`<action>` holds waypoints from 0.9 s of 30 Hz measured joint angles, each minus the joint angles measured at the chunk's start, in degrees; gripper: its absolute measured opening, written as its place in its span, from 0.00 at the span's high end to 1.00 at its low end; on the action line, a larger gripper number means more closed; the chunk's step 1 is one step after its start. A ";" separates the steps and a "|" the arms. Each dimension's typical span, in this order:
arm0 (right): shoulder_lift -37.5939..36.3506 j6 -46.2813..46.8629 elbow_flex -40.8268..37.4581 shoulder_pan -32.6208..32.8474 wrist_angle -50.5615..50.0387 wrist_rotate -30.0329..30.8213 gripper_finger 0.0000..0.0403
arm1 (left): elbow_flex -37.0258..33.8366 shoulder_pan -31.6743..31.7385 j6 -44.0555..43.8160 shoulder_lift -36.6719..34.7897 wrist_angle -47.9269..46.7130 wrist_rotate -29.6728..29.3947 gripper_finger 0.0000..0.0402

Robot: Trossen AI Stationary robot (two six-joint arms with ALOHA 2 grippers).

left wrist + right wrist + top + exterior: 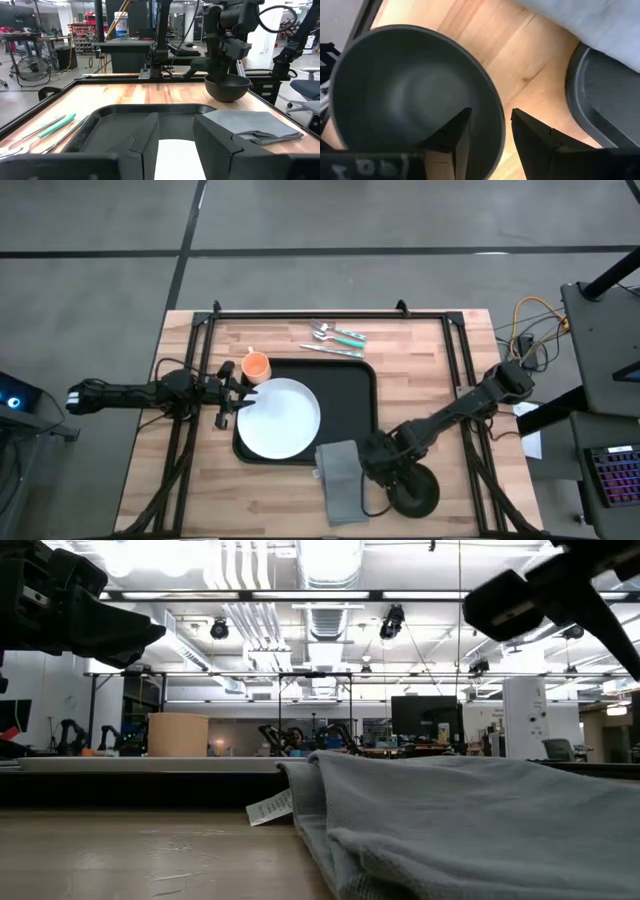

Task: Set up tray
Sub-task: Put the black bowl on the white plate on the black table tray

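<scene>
Tray [358, 395]: right half bare, open from above. Left half taken by white plate [279, 418]. Orange cup [256, 366] on the tray's far-left corner. Cutlery [335, 338] lines the far edge. Grey napkin [338, 477] and dark bowl [413, 492] crowd the near-right corner; napkin possibly touches the rim.

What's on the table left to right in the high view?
Left gripper → small orange cup → round white plate → folded grey napkin → dark round bowl.
</scene>
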 joint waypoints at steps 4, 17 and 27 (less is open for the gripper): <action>0.02 -0.02 -2.14 0.02 2.75 0.01 0.69 | -0.02 0.02 0.00 0.00 -0.01 -0.01 0.74; 0.04 -0.43 -4.95 -0.02 4.57 -0.40 0.83 | -0.02 0.02 0.00 -0.02 -0.01 0.00 0.74; 0.09 -0.42 -6.45 -0.14 3.58 -0.38 0.98 | -0.01 0.00 0.00 -0.02 -0.01 0.00 0.74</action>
